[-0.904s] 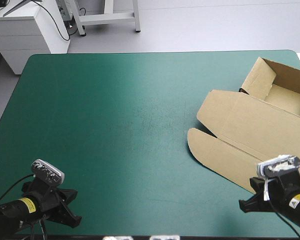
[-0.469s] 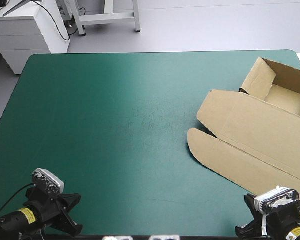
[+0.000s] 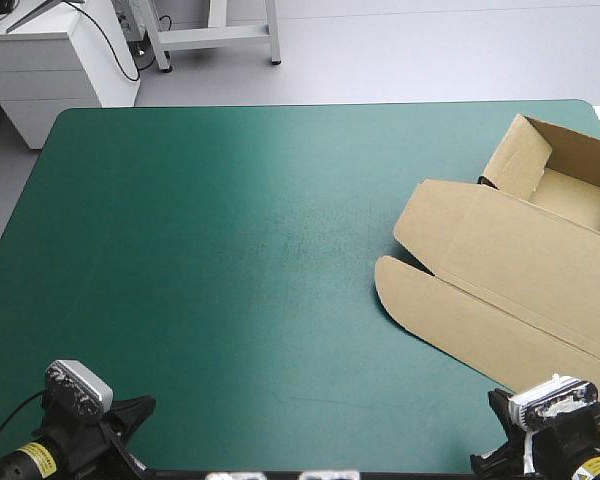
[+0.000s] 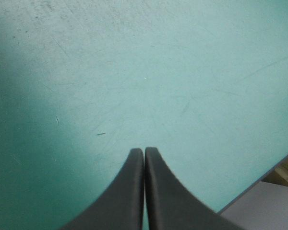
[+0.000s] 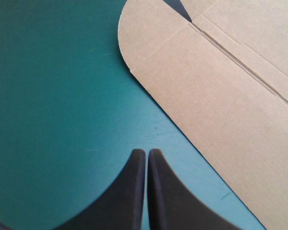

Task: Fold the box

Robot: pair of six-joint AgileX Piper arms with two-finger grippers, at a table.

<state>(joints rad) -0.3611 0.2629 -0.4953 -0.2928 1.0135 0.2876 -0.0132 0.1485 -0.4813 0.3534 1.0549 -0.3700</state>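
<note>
High view: brown box (image 3: 500, 260) lies open on the tabletop's (image 3: 230, 250) right side, walled end far, flat end near. Closer are the right fingers (image 5: 134, 191), clenched empty just beside its edge; left fingers (image 4: 129, 191) clenched, well apart.

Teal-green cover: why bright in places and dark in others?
High view: the teal-green cover has a pale central sheen. Left wrist view: bright ahead of the left pincer, shaded to one side. Right wrist view: paler beside the box, darker away from it.

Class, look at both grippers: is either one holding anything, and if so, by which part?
Nothing is held. The left gripper and right gripper are both shut and empty; the box lies untouched on the table.
</note>
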